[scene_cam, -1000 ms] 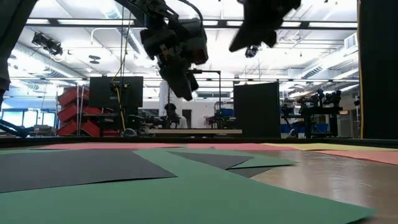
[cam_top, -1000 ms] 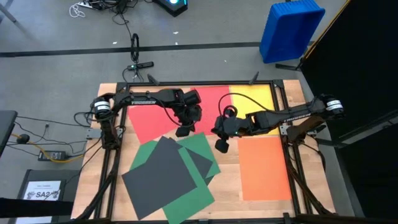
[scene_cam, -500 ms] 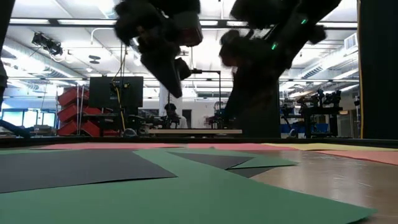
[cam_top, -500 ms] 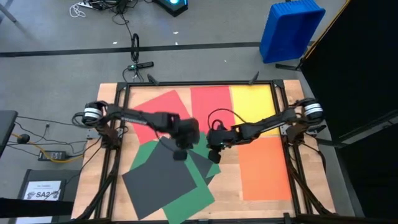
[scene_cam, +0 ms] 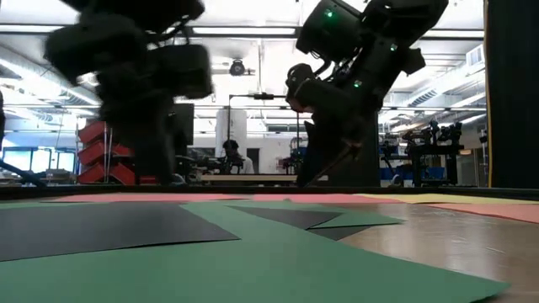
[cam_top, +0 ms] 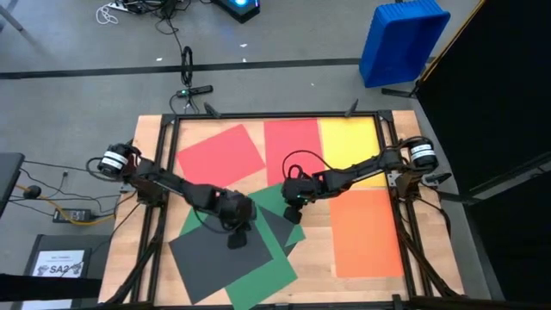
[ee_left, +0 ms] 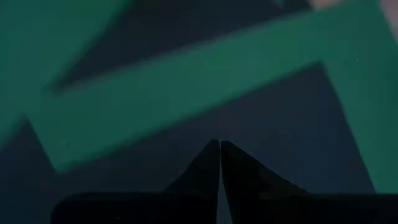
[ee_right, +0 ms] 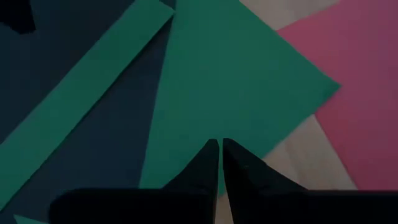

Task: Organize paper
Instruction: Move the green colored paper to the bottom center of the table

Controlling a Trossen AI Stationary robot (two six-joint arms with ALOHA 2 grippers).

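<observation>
With both sets of jaws pinched fully together and gripping nothing, I hang over the paper in the middle of the desk (cam_top: 349, 258). My left gripper (cam_top: 237, 239) is low over the big dark grey sheet (cam_top: 215, 241), which lies tilted on top of the green sheets (cam_top: 267, 271) at the near left. My right gripper (cam_top: 295, 200) is above the far corner of a green sheet (ee_right: 236, 87), where it meets bare wood and the red sheet (cam_top: 291, 142). Another red sheet (cam_top: 219, 155) lies askew at the far left, the yellow sheet (cam_top: 349, 138) sits square at the far right, and the orange sheet (cam_top: 366, 232) lies flat along the right side, clear of the heap.
</observation>
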